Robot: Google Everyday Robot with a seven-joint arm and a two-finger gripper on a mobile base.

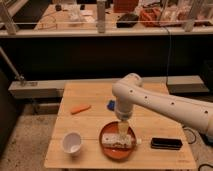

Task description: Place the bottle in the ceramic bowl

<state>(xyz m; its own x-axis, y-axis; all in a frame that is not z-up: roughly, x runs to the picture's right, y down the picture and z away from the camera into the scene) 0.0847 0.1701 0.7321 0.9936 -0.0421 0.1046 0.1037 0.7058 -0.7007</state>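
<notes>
The pale whitish bottle (pixel 119 142) lies on its side in the red-orange ceramic bowl (pixel 108 150) near the front of the wooden table (pixel 90 117), its white cap (pixel 138 142) reaching past the bowl's right rim. My gripper (pixel 122 131) hangs from the white arm (pixel 160 105) directly over the bowl, its tip down at the bottle.
A white cup (pixel 72 142) stands left of the bowl. A flat black box (pixel 166 143) lies to the right. An orange carrot-like piece (pixel 80 108) and a small blue object (pixel 110 105) lie farther back. A railing and cluttered desks are behind the table.
</notes>
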